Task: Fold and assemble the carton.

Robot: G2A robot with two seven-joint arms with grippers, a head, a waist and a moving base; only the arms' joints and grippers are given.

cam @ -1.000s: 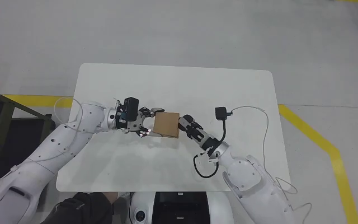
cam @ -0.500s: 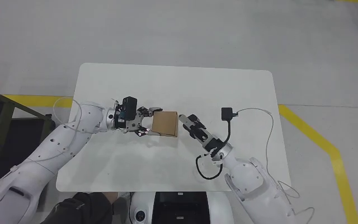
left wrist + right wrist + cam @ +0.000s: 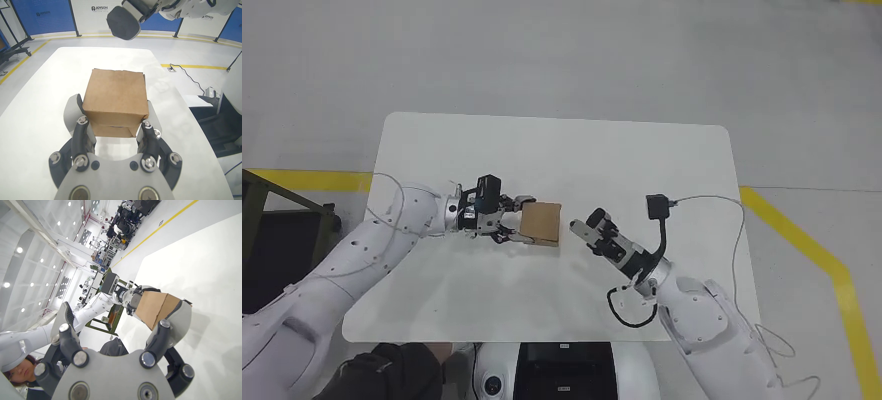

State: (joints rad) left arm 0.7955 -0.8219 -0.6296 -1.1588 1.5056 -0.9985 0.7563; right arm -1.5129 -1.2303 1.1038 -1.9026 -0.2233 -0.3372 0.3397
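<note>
A brown carton [image 3: 542, 222] is held folded into a closed cube above the middle of the white table [image 3: 542, 150]. My left gripper [image 3: 514, 218] is shut on it, one finger on each side wall. In the left wrist view the carton [image 3: 116, 94] is between the fingers [image 3: 75, 108], with a flap edge showing on its near face. My right gripper [image 3: 592, 222] hangs open a short gap away from the carton's other side. The right wrist view shows the carton [image 3: 153, 308] beyond its spread fingers [image 3: 65, 313], held by the left gripper [image 3: 132, 299].
The table has bare surface under and all around the carton. A dark green frame [image 3: 267, 215] stands off the table's left edge. The floor beyond has a yellow line [image 3: 802, 240].
My right gripper has drawn back from the carton's side, opening a gap. My left gripper has shifted slightly toward the carton and keeps its hold.
</note>
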